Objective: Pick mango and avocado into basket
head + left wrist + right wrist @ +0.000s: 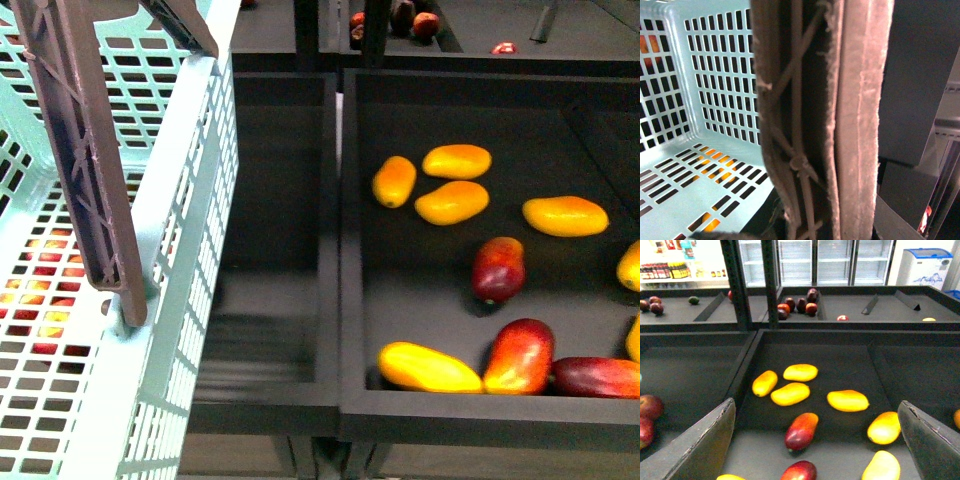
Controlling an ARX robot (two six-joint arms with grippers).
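Note:
The turquoise basket (190,250) hangs at the left of the front view, its brown handle (85,170) raised. My left gripper is shut on that handle (855,120); the handle fills the left wrist view and hides the fingers. A red mango (498,268) lies mid-bin, and two more red mangoes (520,355) (600,377) sit by the bin's front wall. My right gripper (817,447) hovers open above the bin, with a red mango (801,431) between and beyond its fingers (700,445). The avocado (693,300) shows only as a small green fruit on the far back-left shelf.
Several yellow mangoes (452,200) lie scattered in the black bin (350,300). A yellow one (428,368) touches the front red mango. Red apples (647,412) sit in the left bin under the basket. A black post (735,285) and back shelves holding dark fruit (797,305) stand behind.

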